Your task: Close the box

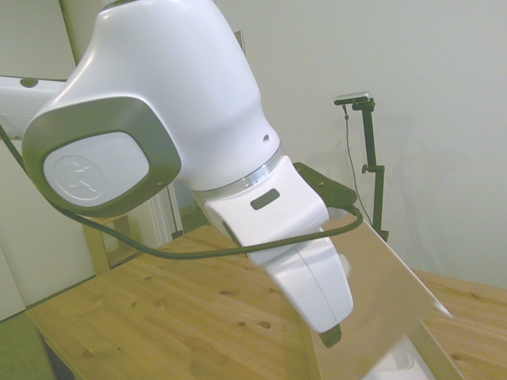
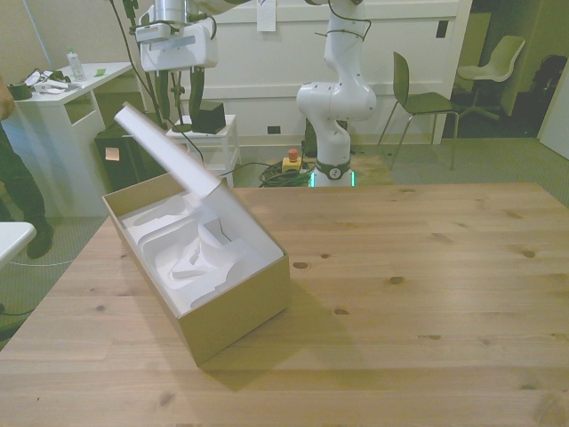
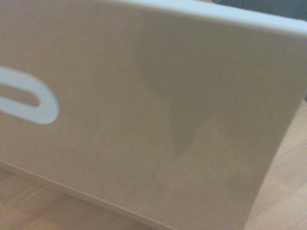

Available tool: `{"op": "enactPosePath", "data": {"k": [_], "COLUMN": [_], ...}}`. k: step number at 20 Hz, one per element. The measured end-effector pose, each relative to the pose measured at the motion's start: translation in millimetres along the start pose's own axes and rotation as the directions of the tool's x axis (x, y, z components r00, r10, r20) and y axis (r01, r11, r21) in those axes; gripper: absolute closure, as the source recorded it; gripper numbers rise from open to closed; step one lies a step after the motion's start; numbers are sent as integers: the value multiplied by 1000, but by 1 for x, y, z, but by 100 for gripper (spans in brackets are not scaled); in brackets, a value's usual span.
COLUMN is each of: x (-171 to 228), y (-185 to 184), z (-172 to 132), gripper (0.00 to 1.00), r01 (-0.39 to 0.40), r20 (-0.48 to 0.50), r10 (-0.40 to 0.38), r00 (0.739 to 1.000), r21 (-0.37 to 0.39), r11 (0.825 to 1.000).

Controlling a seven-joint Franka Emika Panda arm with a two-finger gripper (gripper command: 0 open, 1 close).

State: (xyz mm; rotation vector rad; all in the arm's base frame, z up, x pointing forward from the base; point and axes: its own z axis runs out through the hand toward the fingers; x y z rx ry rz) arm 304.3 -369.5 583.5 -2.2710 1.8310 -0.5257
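The box (image 2: 233, 310) is brown cardboard and sits on the table toward the front view's left. White moulded foam (image 2: 191, 253) lines its inside. Its hinged lid (image 2: 169, 153) slopes low over the box, about half shut, with the free edge still raised. In the side view the lid (image 1: 384, 289) shows its brown outer face. My gripper (image 2: 182, 96) hangs just above and behind the lid's raised edge. In the side view the gripper (image 1: 331, 336) is against the lid's outer face. The wrist view is filled by that face of the lid (image 3: 158, 120), which bears a white oval mark (image 3: 24, 98).
Bare wooden table (image 2: 427, 267) stretches to the front view's right of the box. Beyond the table stand a white desk (image 2: 62, 93), white drawers (image 2: 212, 138) and a chair (image 2: 418, 98). A person (image 2: 11, 169) stands at the front view's left edge.
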Motion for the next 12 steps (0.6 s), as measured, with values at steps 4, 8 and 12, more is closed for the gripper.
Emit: {"op": "enactPosePath", "data": {"k": [4,8,12], "x": [-54,-135,-206], "y": [-51,-90,-101], "z": [18,49,92], "gripper": [0,0,0], "r01": [142,282,379], "r20": [69,177,267], "r10": [-141,-270,-343], "r00": [988,946,900], "r21": [-11,-47,-96], "r11": [990,958,920]}}
